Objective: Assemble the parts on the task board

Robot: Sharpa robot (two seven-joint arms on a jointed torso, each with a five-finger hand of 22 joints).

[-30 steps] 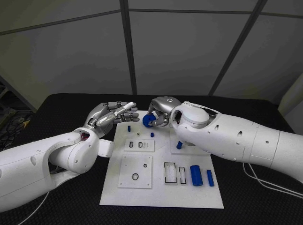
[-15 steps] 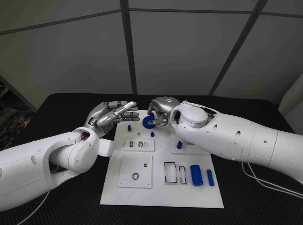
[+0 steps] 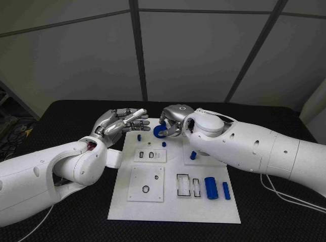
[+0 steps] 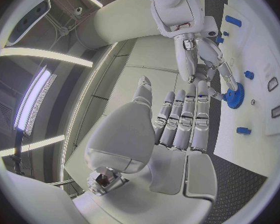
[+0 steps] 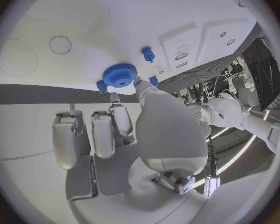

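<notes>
Two blue cylinders [image 3: 216, 188] lying near the board [image 3: 174, 206] front-right edge, beside black-outlined slots [image 3: 187, 185]; bare board in front of them. Small pegs [image 3: 139, 137] upright mid-board, apart from each other. Far edge: blue gear [image 3: 161, 131] pinched in right hand [image 3: 176, 121] fingertips, just over the board. Left hand [image 3: 119, 123] off the board's left edge, palm raised, fingers together and fairly straight, holding nothing, close to the gear but apart.
</notes>
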